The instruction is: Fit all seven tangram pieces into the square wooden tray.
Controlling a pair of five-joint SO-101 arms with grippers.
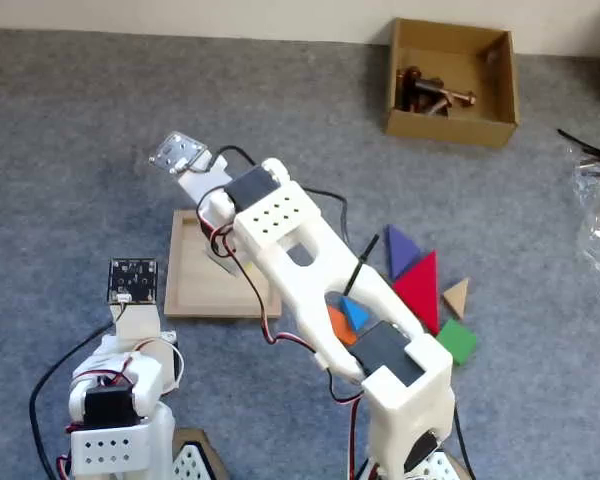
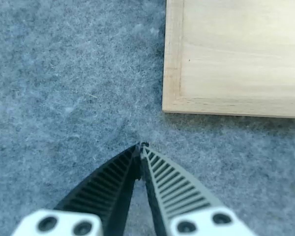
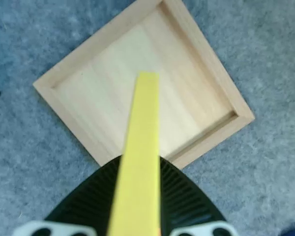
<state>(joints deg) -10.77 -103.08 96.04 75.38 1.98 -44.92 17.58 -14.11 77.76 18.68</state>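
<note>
Nearest, the yellow piece [image 3: 140, 162], a smooth flat slab seen edge-on, sits clamped between the ribbed black right fingers [image 3: 88, 196] above the pale square wooden tray [image 3: 196, 93], whose grained floor lies bare. I judge the first placement is in hand; next it wants lowering flat into a corner. The left fingers [image 2: 108, 182] are pressed together on nothing over the grey felt table [image 2: 64, 73], just beside the tray's rim. Other coloured pieces [image 1: 420, 290] lie near the right arm.

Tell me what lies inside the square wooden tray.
Bare wood and no pieces show inside the tray. The yellow piece held above it covers a strip of the floor, which cannot be checked.
</note>
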